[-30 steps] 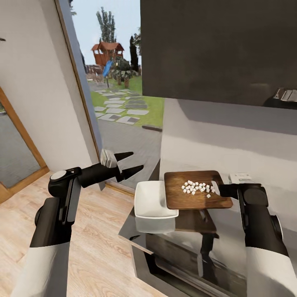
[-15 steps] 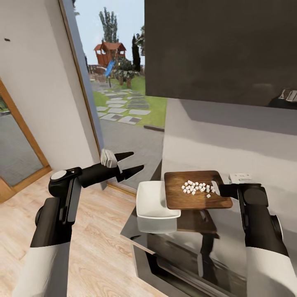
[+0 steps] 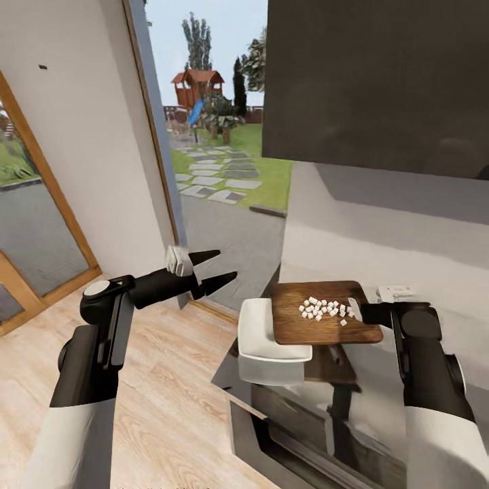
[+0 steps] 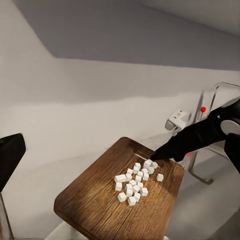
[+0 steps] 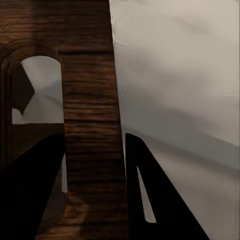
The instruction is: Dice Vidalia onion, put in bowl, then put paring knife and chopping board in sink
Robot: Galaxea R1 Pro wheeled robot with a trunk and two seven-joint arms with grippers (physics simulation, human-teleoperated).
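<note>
Here, right fingers [image 3: 356, 311] apparently pinching chopping board [image 3: 324, 329], diced onion [image 3: 324, 309] on top

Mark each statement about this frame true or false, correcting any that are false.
1. The right gripper grips the chopping board by its handle end. True.
2. The diced onion lies in the bowl. False: the pieces are on the board, and the bowl looks empty.
3. The left gripper holds the knife. False: its fingers are apart, holding nothing.
4. The board overlaps the bowl's rim in the head view. True.
</note>
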